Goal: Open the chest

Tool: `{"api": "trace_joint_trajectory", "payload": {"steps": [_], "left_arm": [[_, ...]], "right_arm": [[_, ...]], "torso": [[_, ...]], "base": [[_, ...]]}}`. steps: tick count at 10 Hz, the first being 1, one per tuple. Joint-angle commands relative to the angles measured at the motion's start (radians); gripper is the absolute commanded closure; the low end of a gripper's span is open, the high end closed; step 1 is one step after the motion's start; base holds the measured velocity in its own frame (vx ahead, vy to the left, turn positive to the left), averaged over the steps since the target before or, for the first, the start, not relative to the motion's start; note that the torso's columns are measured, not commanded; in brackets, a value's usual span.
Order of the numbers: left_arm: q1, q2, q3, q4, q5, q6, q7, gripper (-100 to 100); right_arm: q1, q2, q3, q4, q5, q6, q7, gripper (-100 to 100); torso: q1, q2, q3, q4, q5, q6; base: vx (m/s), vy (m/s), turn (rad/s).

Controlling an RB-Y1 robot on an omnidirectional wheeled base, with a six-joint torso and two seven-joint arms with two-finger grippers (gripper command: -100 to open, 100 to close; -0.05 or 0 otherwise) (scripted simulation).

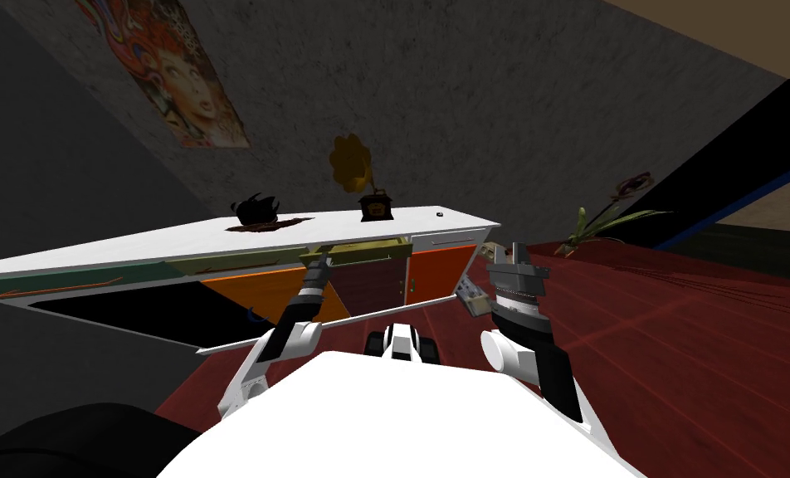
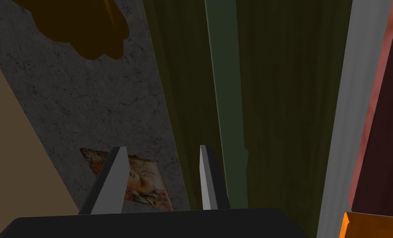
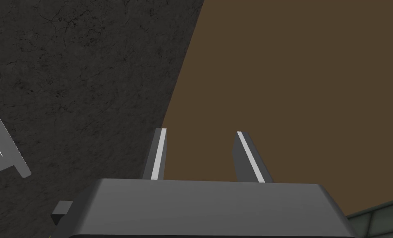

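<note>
The left gripper (image 1: 319,264), open and empty, is lining up on the chest's (image 1: 219,234) olive drawer (image 1: 367,250) (right gripper (image 1: 513,249) idling open), likely needing to clamp and pull next.

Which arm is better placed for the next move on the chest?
Left. The left gripper is open and reaches right up to the olive drawer front of the chest. The right gripper, also open, is raised off the chest's end, pointing up at the wall.
</note>
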Motion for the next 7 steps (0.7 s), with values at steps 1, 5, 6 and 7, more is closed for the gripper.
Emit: {"api": "trace_joint_trajectory", "payload": {"steps": [1,5,6,7], "left_arm": [[0.017,-0.012,-0.017,0.007,0.002,0.035,0.003,-100],[0.039,-0.025,-0.029,-0.007,0.005,0.071,0.007,-100],[0.041,-0.051,-0.031,-0.008,0.005,0.075,0.008,-100],[0.042,-0.068,-0.031,-0.009,0.005,0.077,0.008,-100]], "right_arm": [[0.0,0.0,0.0,0.0,0.0,0.0,0.0,0],[0.0,0.0,0.0,0.0,0.0,0.0,0.0,0],[0.0,0.0,0.0,0.0,0.0,0.0,0.0,0],[0.0,0.0,0.0,0.0,0.0,0.0,0.0,0]], "torso": [[-0.003,-0.002,-0.001,-0.001,0.0,0.002],[-0.008,-0.003,-0.001,-0.001,-0.002,0.005],[-0.007,-0.002,-0.001,0.0,-0.002,0.005],[-0.006,-0.003,-0.002,-0.001,-0.002,0.005]], "base": [[-0.032,-0.042,-0.002],[-0.042,-0.057,-0.017],[-0.025,-0.051,-0.013],[-0.016,-0.024,-0.015]]}}
